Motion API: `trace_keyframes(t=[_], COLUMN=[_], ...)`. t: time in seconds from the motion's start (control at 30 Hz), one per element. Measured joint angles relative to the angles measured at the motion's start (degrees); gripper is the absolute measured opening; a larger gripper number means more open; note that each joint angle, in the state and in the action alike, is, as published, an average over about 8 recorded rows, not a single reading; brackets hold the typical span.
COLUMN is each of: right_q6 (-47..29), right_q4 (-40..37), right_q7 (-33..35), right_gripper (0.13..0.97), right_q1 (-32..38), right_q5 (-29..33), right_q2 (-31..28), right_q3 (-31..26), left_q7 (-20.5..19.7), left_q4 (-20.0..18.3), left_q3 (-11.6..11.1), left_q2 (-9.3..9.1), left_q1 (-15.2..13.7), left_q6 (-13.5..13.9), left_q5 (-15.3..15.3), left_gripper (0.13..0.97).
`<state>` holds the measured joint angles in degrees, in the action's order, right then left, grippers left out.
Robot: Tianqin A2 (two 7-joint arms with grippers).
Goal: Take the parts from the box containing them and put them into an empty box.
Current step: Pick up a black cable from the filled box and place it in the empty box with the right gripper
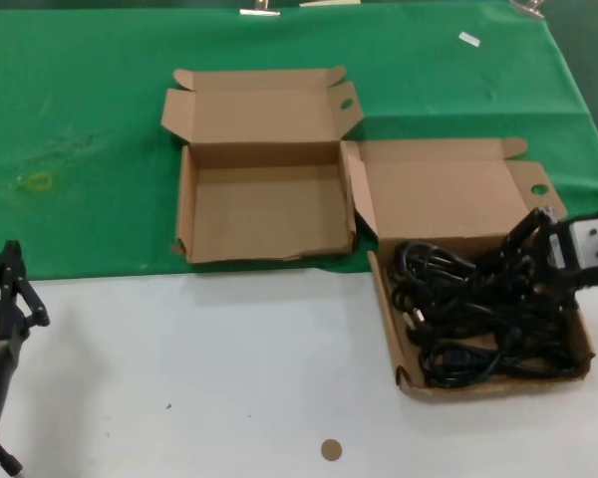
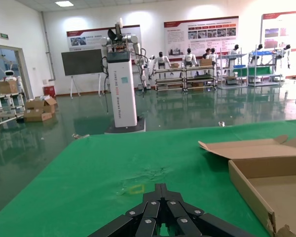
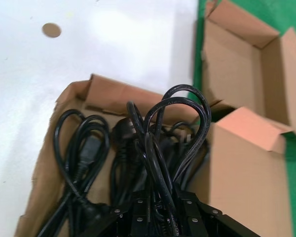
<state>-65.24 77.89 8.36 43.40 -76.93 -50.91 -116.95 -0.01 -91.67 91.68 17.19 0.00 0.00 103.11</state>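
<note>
The box containing them (image 1: 488, 386) sits at the right on the white table, full of black coiled cables, the parts (image 1: 458, 334). My right gripper (image 1: 526, 237) is at that box's far right side, over the pile. In the right wrist view it (image 3: 160, 200) is shut on a cable bundle (image 3: 180, 118) whose loops rise beyond the fingers. The empty box (image 1: 264, 214) lies open on the green cloth to the left of the full one, also seen in the wrist views (image 3: 237, 64) (image 2: 271, 182). My left gripper (image 1: 10, 261) (image 2: 161, 190) is shut and idle at the near left.
Green cloth (image 1: 100, 129) covers the far half of the table, and white tabletop (image 1: 199, 368) the near half. A small brown disc (image 1: 330, 449) lies near the front edge. Both box lids stand open toward the back. A yellow mark (image 1: 40, 180) is on the cloth.
</note>
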Motion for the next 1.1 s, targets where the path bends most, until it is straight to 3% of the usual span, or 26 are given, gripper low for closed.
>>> trace_keyframes(t=[0.5,0.8,1.1], right_q6=[-2.32,-1.10,2.27], right_q4=[1.94,-1.17,-9.71], right_q7=[-3.94,-5.00,-3.81], right_gripper=[0.228,0.227,0.226], right_q1=[7.71,12.04,16.29], right_q5=[0.49,2.06,4.96], right_q2=[3.26,10.89,20.42], right_q3=[0.50,-2.15,-5.82], left_q7=[0.00,0.00,0.00], left_q4=[0.00,0.00,0.00], left_q3=[0.00,0.00,0.00], left_q2=[0.00,0.00,0.00], left_q1=[0.00,0.00,0.00], left_q6=[0.00,0.00,0.00], left_q5=[0.00,0.00,0.00], left_gripper=[0.144,0.144,0.144])
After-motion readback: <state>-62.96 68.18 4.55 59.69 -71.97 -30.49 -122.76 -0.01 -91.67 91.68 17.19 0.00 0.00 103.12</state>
